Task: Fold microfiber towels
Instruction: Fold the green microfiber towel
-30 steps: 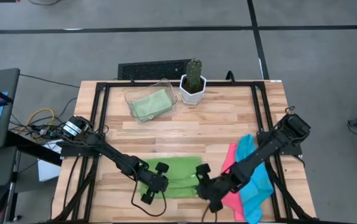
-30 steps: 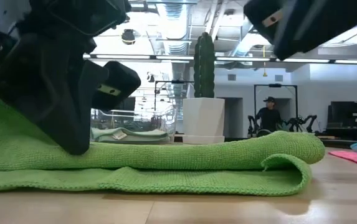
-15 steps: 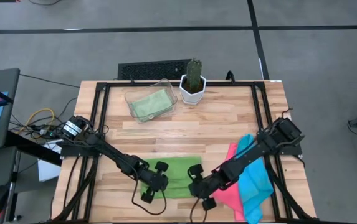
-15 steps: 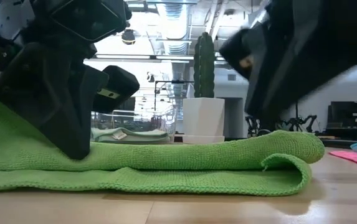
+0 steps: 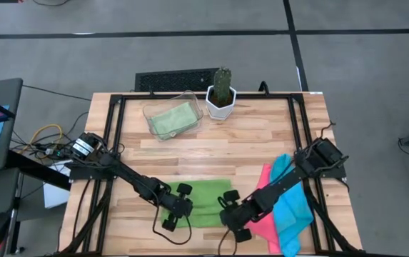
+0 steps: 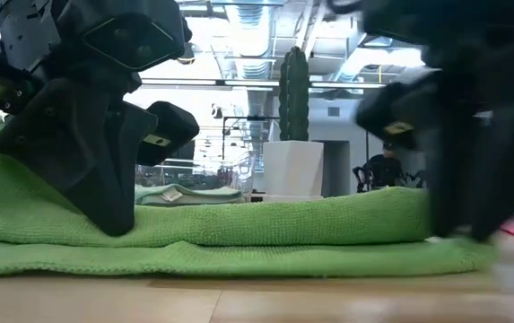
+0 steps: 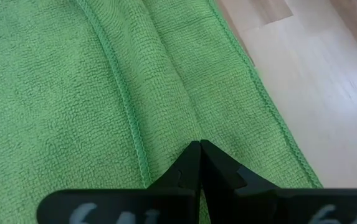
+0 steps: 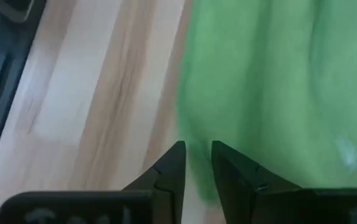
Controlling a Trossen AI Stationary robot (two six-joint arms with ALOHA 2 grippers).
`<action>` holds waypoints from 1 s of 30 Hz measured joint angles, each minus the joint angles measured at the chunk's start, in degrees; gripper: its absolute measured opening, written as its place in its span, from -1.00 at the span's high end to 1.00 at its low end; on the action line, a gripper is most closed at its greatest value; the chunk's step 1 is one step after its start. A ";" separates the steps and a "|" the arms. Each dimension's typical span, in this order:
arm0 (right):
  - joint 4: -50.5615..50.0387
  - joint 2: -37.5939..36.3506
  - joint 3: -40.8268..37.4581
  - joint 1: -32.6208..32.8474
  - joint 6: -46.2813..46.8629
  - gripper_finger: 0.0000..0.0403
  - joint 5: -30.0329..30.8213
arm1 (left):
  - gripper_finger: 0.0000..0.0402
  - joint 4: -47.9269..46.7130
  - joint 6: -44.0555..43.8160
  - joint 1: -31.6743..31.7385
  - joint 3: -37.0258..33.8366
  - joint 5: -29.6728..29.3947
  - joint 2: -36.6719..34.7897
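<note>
Now bright green towel point(image 5: 203, 202) lies folded at desk point(image 5: 261, 139) front centre; left gripper point(image 7: 200, 148) fully closed, pressing on its left part, right gripper point(image 8: 197, 155) slightly apart at its right edge, nothing clearly held; pink towel point(image 5: 263, 213) and blue towel point(image 5: 293, 207) piled at right, pale green towel point(image 5: 171, 118) in clear tray point(image 5: 190, 101)

Four towels: bright green point(image 5: 203, 201), pink point(image 5: 264, 214), blue point(image 5: 292, 203), pale green point(image 5: 171, 118). One clear tray point(image 5: 190, 98). One potted cactus point(image 5: 221, 87). Two arms, two pincers: left pincer point(image 5: 180, 206), right pincer point(image 5: 230, 214).
</note>
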 joint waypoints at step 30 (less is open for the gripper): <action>-9.21 -3.51 0.16 -2.52 7.63 0.13 14.45 | 1.00 -0.89 -1.20 -0.01 0.00 0.02 0.00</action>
